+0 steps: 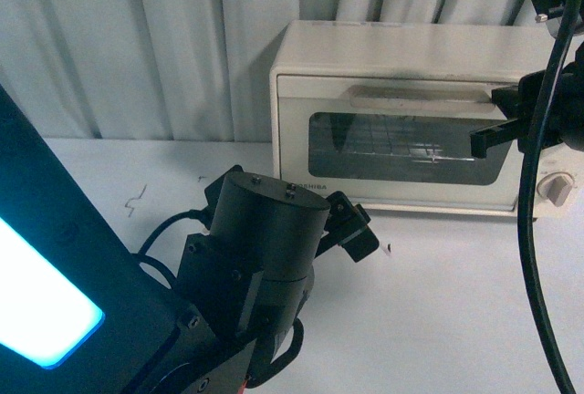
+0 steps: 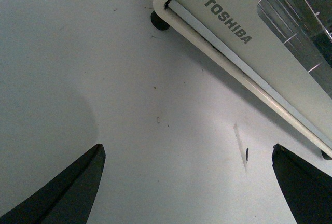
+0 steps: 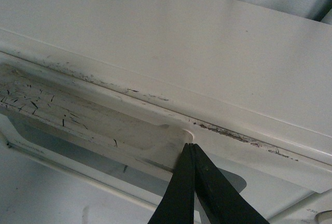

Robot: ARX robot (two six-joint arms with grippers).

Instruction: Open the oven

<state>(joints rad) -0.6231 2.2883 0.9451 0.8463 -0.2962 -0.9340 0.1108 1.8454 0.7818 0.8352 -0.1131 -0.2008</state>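
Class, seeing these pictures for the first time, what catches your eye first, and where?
The cream-white oven stands at the back of the table, door closed. The right gripper, shut, sits at one end of the oven's handle; the left gripper hangs open over the table in front.

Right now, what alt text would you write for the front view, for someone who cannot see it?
A cream-white toaster oven sits shut on a white table before a pale curtain, with the right gripper at the right end of its door handle. The left gripper hangs low in front, near the oven's bottom left corner.
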